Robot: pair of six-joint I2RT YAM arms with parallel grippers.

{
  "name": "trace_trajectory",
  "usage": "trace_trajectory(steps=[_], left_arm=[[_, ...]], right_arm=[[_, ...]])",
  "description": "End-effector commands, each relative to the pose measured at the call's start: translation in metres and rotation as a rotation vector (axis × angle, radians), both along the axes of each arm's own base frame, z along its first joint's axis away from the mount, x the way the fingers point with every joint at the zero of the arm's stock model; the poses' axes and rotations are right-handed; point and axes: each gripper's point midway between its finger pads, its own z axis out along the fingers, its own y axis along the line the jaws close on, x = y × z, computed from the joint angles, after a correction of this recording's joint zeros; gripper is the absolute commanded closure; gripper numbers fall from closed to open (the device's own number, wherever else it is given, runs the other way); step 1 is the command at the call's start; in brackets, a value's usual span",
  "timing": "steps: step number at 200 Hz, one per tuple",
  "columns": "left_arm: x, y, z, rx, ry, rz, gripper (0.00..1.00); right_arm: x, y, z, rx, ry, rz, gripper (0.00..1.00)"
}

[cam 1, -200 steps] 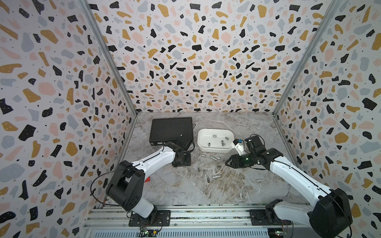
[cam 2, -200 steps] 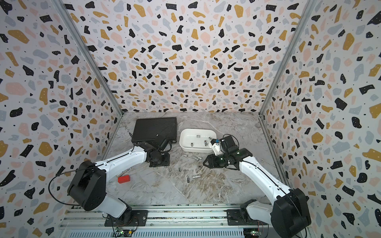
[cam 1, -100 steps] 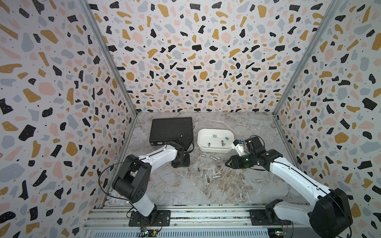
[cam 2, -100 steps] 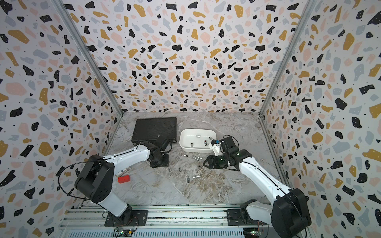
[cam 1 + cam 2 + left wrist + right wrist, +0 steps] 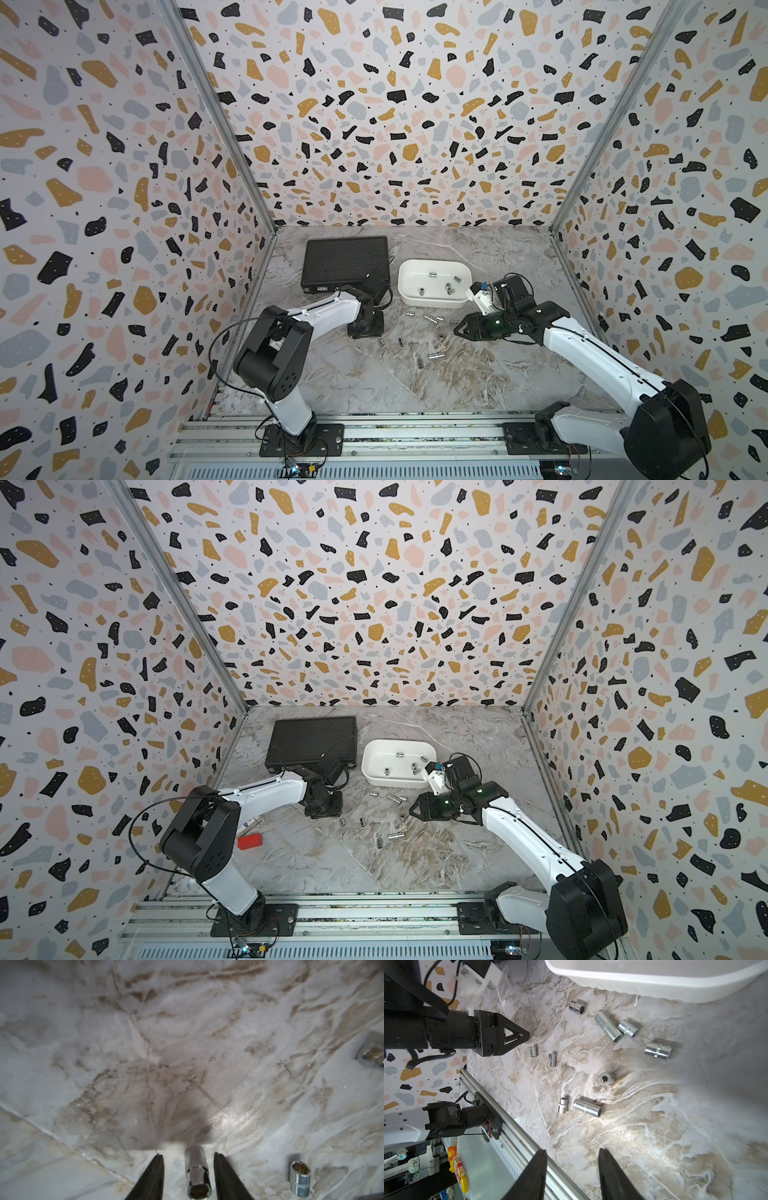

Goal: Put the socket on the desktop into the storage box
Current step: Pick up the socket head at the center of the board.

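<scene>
Where veined desktop [image 5: 187, 1043] spreads, a cylindrical chrome socket [image 5: 197, 1172] lies.

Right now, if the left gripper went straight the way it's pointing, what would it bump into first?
The left gripper would likely meet the silver socket lying between its open fingers, then the desktop right beneath. Depth is hard to judge here.

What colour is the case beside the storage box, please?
Black: the case shows best in a top view.
</scene>
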Motion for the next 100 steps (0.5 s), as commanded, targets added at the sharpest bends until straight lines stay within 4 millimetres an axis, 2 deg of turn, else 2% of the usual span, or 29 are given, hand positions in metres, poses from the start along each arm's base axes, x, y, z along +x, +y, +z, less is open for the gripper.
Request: trace_trajectory(steps=[1, 100], left_arm=[[0.005, 0.001, -0.002, 0.004, -0.011, -0.006, 0.59], [-0.001, 0.003, -0.012, 0.005, 0.011, 0.004, 0.68]], right_arm=[[-0.002, 0.002, 0.009, 0.022, -0.023, 0.003, 0.54], [-0.002, 0.001, 0.01, 0.023, -0.026, -0.002, 0.54]])
